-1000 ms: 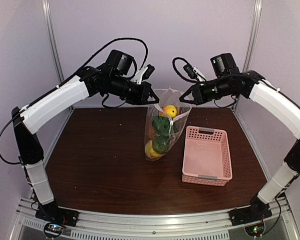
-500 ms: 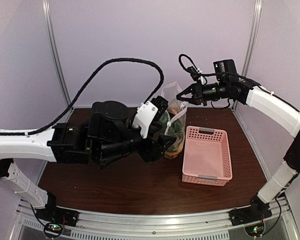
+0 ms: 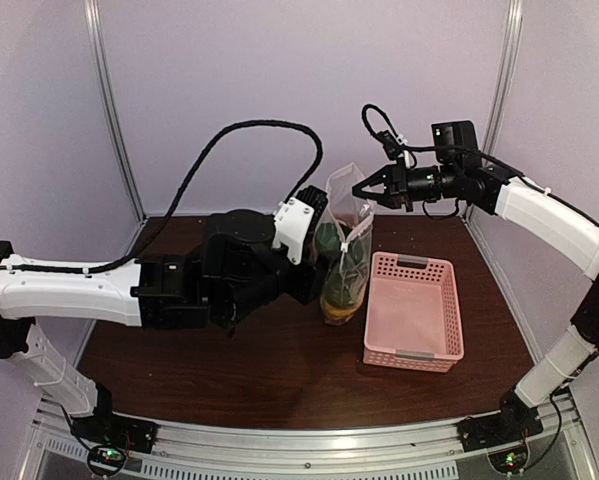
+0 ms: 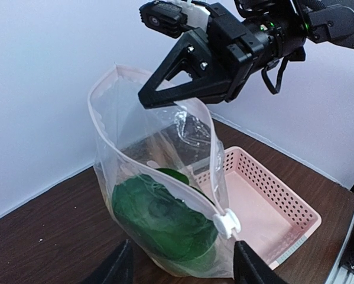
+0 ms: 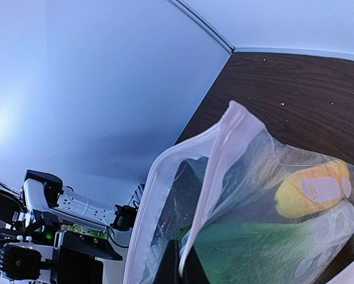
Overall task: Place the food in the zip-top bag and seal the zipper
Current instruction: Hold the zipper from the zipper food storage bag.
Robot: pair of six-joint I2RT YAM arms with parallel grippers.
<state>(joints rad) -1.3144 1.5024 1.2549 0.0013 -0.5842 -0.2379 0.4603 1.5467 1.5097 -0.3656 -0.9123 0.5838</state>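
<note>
Here's the zip-top bag [image 3: 344, 250], hanging upright just beside the pink basket [image 3: 415, 312], its bottom down at the dark worktop [image 3: 229, 370]; whether it rests there or only brushes it, I can't tell. The right hand [image 3: 359, 190] has its fingers pressed together on the top rim, pinching one corner of the mouth, and that pinch holds the whole thing up. The left hand [image 4: 181, 267] sits low in front of the bag, fingers spread wide and gripping nothing, with the white slider tab [image 4: 227, 223] just above one of them. Look at the bag: clear film with pale dots, and a pinkish zipper [image 4: 211, 154] strip running round a mouth that gapes open, the slider parked at the low end. Inside, a big green vegetable [image 4: 165, 219] fills the belly, a yellow lemon [image 5: 312, 189] lies beside it, and an orange-yellow piece [image 3: 339, 312] sits at the very bottom. On handling, I'd judge it light, floppy and slick, film that buckles and sags under the toy load, with nothing fragile inside. The film gives little purchase, but the stiffer zipper strip does. The place to take hold is the slider tab, a small hard nub, with the rim pulled taut from the other end, or the strip will likely fold instead of closing.
</note>
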